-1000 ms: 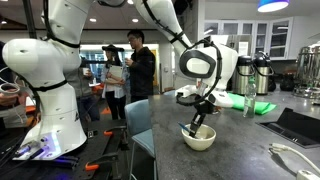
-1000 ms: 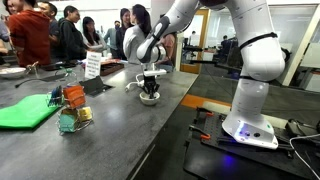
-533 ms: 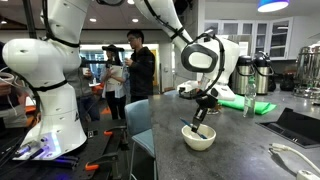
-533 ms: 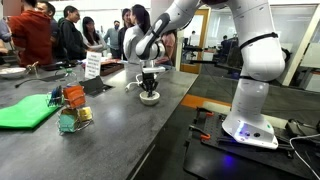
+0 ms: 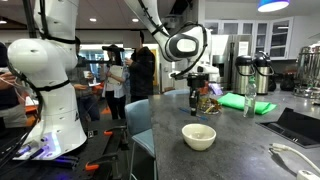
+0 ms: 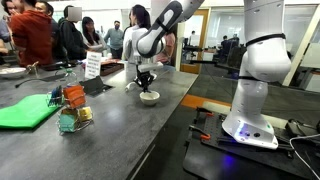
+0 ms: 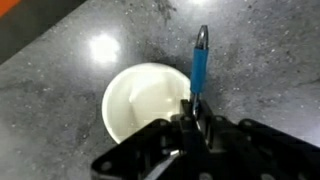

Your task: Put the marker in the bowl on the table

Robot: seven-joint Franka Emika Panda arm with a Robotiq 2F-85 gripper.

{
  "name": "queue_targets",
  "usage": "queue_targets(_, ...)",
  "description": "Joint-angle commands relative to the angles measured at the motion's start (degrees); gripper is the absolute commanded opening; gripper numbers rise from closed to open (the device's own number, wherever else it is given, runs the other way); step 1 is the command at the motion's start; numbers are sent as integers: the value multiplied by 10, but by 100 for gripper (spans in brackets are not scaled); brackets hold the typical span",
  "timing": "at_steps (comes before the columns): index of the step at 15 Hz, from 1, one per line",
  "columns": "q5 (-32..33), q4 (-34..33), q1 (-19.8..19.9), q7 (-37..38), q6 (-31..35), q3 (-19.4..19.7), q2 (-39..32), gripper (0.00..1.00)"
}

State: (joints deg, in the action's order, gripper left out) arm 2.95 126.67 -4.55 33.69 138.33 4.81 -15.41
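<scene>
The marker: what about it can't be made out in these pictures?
- Wrist view: the marker has its lower end hidden between the fingers of the gripper; blur hides any label.
- Both exterior views: the marker is too small and dark to pick out at the gripper.
- Wrist view: part of the rim of the bowl is covered by the gripper.

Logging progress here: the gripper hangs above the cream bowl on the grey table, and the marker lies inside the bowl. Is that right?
Not quite. The marker is not in the bowl: the wrist view shows it clamped in the fingers of the gripper, which does hang above the bowl on the grey table.
</scene>
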Motion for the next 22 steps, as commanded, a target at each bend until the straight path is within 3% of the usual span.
queue_targets(1, 110, 59, -55, 113, 78, 12, 31, 3)
queue_targets(5, 151, 98, -84, 157, 159, -6, 22, 3)
queue_targets(9, 95, 130, -77, 87, 251, -32, -4, 3)
queue_targets(14, 78, 125, -102, 39, 288, -3, -51, 3)
queue_targets(15, 76, 123, -106, 33, 293, 5, -56, 35)
queue_targets(18, 42, 128, -91, -11, 280, -12, -50, 51)
queue_targets(20, -16, 129, -60, -70, 234, -58, -28, 66)
queue_targets(22, -61, 115, -47, -113, 147, -86, -3, 82)
